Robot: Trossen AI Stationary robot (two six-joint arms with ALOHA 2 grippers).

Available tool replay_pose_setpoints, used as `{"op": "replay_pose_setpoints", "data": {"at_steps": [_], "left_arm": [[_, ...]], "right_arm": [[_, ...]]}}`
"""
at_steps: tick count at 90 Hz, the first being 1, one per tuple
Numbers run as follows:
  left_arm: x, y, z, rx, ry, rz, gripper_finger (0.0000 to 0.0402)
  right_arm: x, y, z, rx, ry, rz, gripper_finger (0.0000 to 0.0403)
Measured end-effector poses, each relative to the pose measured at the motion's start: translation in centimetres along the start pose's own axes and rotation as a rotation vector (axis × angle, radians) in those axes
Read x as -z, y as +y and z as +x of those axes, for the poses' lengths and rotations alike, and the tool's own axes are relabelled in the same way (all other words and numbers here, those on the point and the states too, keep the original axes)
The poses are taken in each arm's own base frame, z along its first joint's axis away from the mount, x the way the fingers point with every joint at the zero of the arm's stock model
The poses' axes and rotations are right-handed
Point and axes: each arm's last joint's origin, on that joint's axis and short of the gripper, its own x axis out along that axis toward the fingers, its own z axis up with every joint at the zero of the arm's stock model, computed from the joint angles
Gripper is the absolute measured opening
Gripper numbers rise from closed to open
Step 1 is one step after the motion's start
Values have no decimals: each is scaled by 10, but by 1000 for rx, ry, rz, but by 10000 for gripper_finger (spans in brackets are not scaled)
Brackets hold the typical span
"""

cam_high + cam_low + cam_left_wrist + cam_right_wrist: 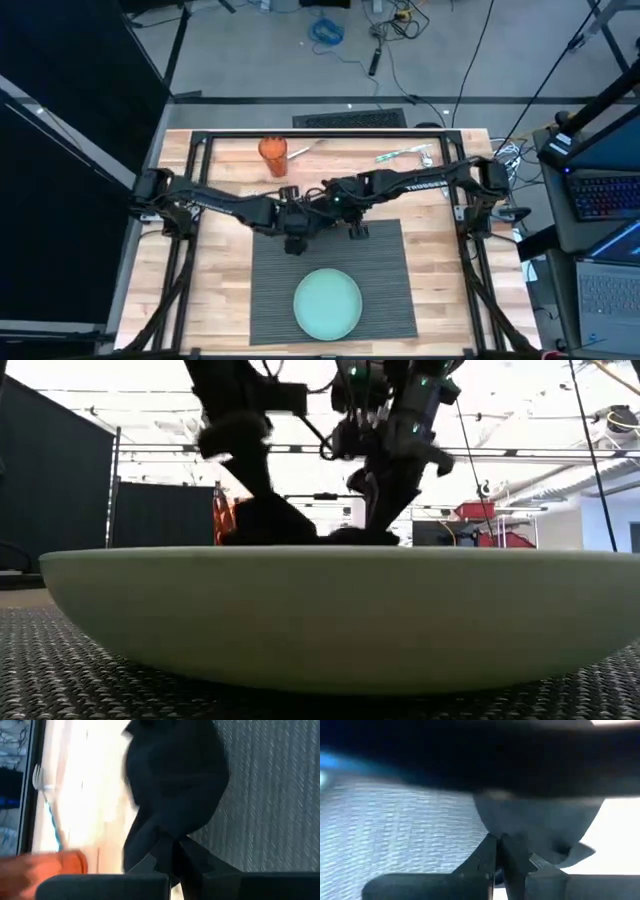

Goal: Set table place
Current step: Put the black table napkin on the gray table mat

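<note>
A pale butcher-block desk of joined wooden planks, smooth and lightly sheened, is edged by a matt black metal frame. Beneath both claws lies a dark grey placemat, ribbed and woven-looking, its coarse texture plain in the low view. Just in front of the claws on that mat sits a pale teal plate, smooth and matt with a soft sheen. The left claw pinches soft, matt black cloth, as does the right claw.
</note>
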Motion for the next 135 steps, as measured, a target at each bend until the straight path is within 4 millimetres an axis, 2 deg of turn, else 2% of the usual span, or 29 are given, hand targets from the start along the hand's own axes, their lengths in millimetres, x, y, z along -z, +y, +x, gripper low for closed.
{"op": "replay_pose_setpoints", "data": {"at_steps": [11,35,42,55,68,83,95,104,117,135], "left_arm": [[6,-15,-16,30,-15,-16,0],[25,-46,-37,77,56,-102,0],[33,-54,-43,72,94,-100,0],[48,-61,-51,21,166,-67,0],[55,-64,-55,0,193,-42,0],[58,-64,-56,-14,214,-17,0],[61,-62,-57,-37,234,2,0],[61,-62,-57,-38,238,4,0],[68,-65,-61,-50,285,-9,0],[78,-81,-71,51,353,-95,0]], "right_arm": [[-9,9,-8,-20,-41,-56,0],[-35,10,-26,-61,-190,-96,0],[-43,15,-25,-79,-222,-95,0],[-60,24,-10,-86,-269,-86,1],[-72,26,-14,-56,-327,-91,28],[-70,21,-17,35,-257,-30,101],[-61,11,-20,131,-138,44,164],[-54,0,-23,157,-89,71,197],[-39,-20,-25,155,-6,126,218],[-24,-43,-28,96,39,168,212]]}}
